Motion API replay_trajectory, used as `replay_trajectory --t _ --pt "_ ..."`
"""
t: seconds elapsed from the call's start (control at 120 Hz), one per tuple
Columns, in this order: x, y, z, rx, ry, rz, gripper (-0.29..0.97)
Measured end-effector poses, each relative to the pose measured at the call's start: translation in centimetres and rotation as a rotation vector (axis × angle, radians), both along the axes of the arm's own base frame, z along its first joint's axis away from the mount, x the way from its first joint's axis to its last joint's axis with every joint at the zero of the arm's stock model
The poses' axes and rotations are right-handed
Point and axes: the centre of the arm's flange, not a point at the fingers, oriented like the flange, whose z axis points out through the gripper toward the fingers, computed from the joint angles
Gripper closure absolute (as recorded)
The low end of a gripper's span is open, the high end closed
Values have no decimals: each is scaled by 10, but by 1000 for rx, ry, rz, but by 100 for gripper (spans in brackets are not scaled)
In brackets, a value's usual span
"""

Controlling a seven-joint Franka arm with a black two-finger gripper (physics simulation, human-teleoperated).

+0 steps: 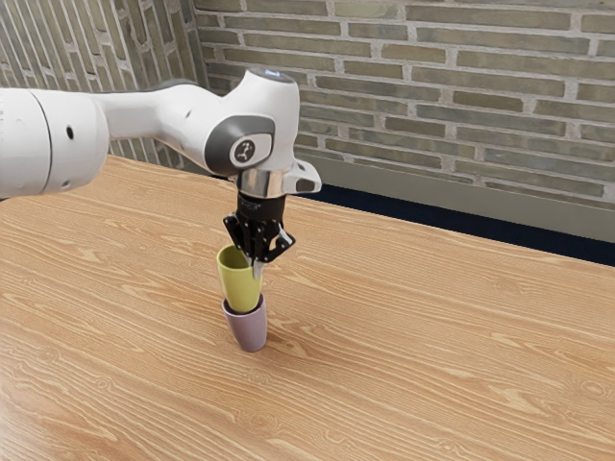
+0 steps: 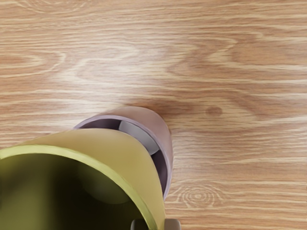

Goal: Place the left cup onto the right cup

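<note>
Pincer (image 1: 258,254) closed on the far rim of the green cup (image 1: 238,279), one finger inside the mouth and one outside, as far as the exterior view showed. Arm came in from the exterior view's left and hung straight down over the cups.

Exterior view: green cup sat with its base inside the purple cup (image 1: 248,328), which stood upright on the wooden table (image 1: 432,336). Green cup leaned a little toward the exterior view's left (not fully square in the lower cup). Most of its body stood above the purple rim. Brick wall (image 1: 461,86) behind, well apart.

Wrist view: green cup's open mouth (image 2: 110,158) lay directly under the hand, blurred. Purple cup (image 2: 153,127) showed beyond it, with a crescent of its inside wall and rim visible past the green side. Gap between the two walls looked uneven, which fits the lean. Wood grain of the table (image 2: 216,57) all around.

Progress, by my reading: stacking nearly done, green cup already lodged in the purple one. Left to do: open the fingers, lift clear, and see whether the green cup settles or tips.
</note>
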Motion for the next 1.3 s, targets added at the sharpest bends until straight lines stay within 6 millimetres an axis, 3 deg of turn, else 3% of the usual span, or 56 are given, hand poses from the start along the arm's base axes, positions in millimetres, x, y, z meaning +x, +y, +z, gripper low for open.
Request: replay_trajectory --t 0.375,0.567,0.892,1.3 --pt "0 -3 -6 -24 9 12 75" --pt "0 -4 -6 -30 11 18 64" --pt "-3 -7 0 -32 9 20 31" --pt "-10 -15 22 -32 -5 16 17"
